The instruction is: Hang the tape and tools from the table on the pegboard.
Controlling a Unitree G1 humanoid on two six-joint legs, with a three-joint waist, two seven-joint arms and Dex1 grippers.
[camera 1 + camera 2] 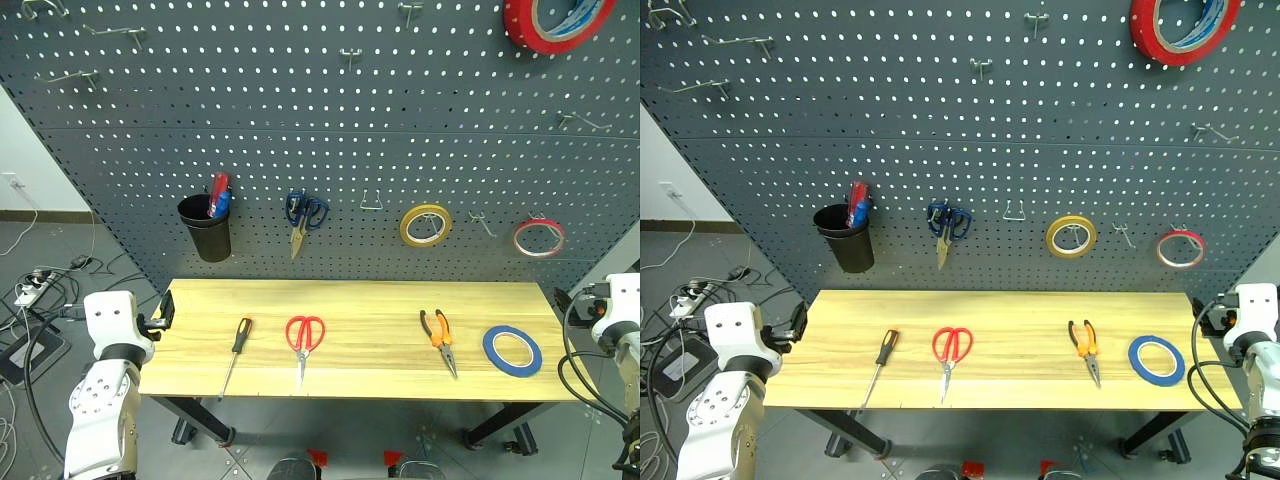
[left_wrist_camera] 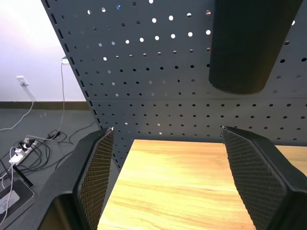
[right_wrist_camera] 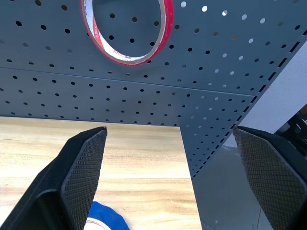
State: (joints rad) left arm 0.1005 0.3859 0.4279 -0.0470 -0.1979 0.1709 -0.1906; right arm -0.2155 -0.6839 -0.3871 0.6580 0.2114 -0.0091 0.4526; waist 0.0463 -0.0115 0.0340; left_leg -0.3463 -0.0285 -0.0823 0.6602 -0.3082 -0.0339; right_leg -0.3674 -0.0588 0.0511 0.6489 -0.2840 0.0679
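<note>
On the counter (image 1: 380, 300), left to right, lie the screwdriver (image 1: 236, 354), scissors (image 1: 304, 340), pliers (image 1: 440, 337) and tape (image 1: 512, 351), well apart. The pegboard (image 1: 330, 130) stands behind, at the far edge.

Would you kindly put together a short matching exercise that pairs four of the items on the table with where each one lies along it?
Things:
1. screwdriver
2. red-handled scissors
3. pliers
4. blue tape

Places on the table:
A. nearest the right gripper
B. just left of the blue tape
C. nearest the left gripper
D. between screwdriver and pliers

Pairs: 1-C, 2-D, 3-B, 4-A
</note>
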